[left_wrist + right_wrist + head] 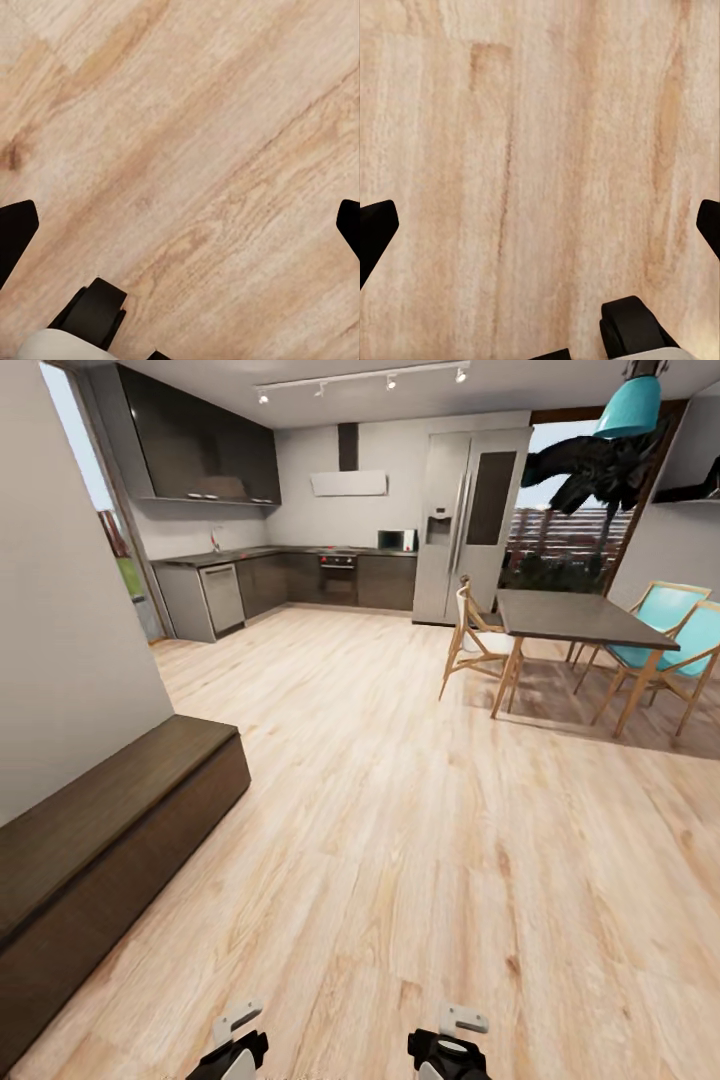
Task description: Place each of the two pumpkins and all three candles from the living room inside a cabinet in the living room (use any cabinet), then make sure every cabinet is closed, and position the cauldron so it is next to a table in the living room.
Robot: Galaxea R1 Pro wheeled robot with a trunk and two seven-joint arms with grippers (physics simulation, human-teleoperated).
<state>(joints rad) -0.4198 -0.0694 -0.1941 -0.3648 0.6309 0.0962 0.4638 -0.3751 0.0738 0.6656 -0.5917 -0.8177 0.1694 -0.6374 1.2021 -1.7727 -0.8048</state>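
1. The long, low, dark brown wooden cabinet [95, 850] runs along the grey wall at the robot's left, its front flush and shut (no pumpkins, candles or cauldron to be seen here).
2. The left gripper [180, 225] hangs over pale wood-plank floor [420, 840]; its black fingertips [15, 232] stand wide apart with nothing between them.
3. The right gripper [540, 225] is likewise spread wide and empty above the planks.
4. Ahead right stands a dark-topped dining table [575, 620] with wooden-legged chairs, two of them turquoise [690, 645]; beyond, dark kitchen units [300, 575] and a steel fridge [470, 510].
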